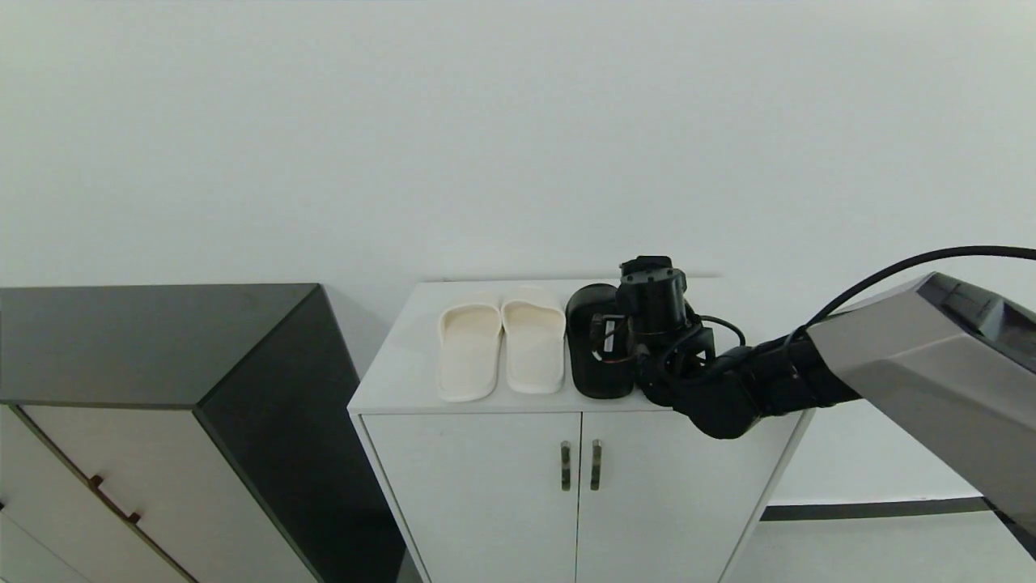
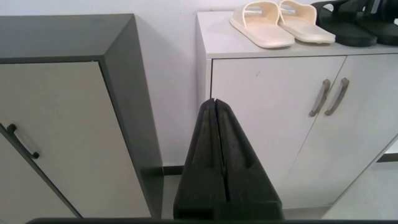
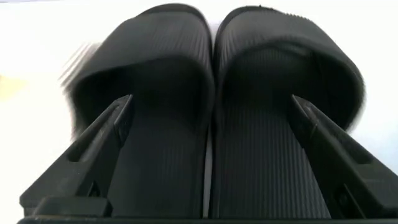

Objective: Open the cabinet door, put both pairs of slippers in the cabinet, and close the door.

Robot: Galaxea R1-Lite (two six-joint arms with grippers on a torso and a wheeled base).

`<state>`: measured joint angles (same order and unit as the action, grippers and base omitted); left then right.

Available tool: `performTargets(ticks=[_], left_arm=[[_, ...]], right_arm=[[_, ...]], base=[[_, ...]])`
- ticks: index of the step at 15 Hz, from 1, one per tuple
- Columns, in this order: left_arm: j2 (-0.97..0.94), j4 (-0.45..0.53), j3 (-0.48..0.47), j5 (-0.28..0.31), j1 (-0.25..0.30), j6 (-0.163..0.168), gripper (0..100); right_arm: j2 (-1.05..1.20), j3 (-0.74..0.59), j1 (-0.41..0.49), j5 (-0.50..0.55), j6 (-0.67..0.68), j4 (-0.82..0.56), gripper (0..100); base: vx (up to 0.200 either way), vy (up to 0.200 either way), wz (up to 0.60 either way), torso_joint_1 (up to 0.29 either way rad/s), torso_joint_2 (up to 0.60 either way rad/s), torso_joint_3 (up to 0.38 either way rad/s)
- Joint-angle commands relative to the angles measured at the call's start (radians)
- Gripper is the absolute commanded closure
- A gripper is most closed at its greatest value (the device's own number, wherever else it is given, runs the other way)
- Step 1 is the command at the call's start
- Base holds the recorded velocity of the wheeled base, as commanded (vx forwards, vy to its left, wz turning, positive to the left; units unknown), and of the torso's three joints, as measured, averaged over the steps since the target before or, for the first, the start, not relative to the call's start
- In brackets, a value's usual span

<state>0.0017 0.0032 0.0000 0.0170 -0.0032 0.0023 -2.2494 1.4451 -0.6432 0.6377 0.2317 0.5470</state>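
A pair of cream slippers (image 1: 502, 344) (image 2: 283, 22) and a pair of black slippers (image 1: 595, 356) (image 2: 348, 25) lie side by side on top of the white cabinet (image 1: 486, 494). Both its doors (image 2: 273, 118) are closed, with two metal handles (image 1: 579, 465) at the middle seam. My right gripper (image 1: 613, 340) (image 3: 211, 106) is open at the black slippers (image 3: 267, 68), one finger at the opening of each shoe of the pair. My left gripper (image 2: 215, 106) is shut and empty, low in front of the cabinet's left side.
A dark grey cabinet with pale drawer fronts (image 1: 162, 340) (image 2: 62, 37) stands close to the left of the white one. A plain white wall runs behind both. Open floor (image 1: 874, 551) lies to the right of the white cabinet.
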Motion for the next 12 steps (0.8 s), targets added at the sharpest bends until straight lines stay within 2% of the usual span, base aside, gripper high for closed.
performTargets(ticks=[1,5,9,10,12], left_arm=[[0.001,0.0,0.0,0.0,0.0,0.001,100],[0.001,0.0,0.0,0.0,0.0,-0.001,100],[0.001,0.0,0.0,0.0,0.0,-0.001,100],[0.001,0.0,0.0,0.0,0.0,-0.001,100],[0.001,0.0,0.0,0.0,0.0,-0.001,100]], right_arm=[[-0.058,0.061,0.023,-0.006,-0.015,-0.002,0],[-0.119,0.166,0.046,-0.01,-0.066,-0.009,0],[-0.141,0.207,0.056,-0.013,-0.069,-0.018,0],[-0.142,0.207,0.059,-0.012,-0.071,-0.018,100],[-0.139,0.21,0.06,-0.012,-0.071,-0.018,100]], base=[[0.0,0.0,0.0,0.0,0.0,0.0],[0.0,0.0,0.0,0.0,0.0,0.0],[0.0,0.0,0.0,0.0,0.0,0.0],[0.0,0.0,0.0,0.0,0.0,0.0],[0.0,0.0,0.0,0.0,0.0,0.0]])
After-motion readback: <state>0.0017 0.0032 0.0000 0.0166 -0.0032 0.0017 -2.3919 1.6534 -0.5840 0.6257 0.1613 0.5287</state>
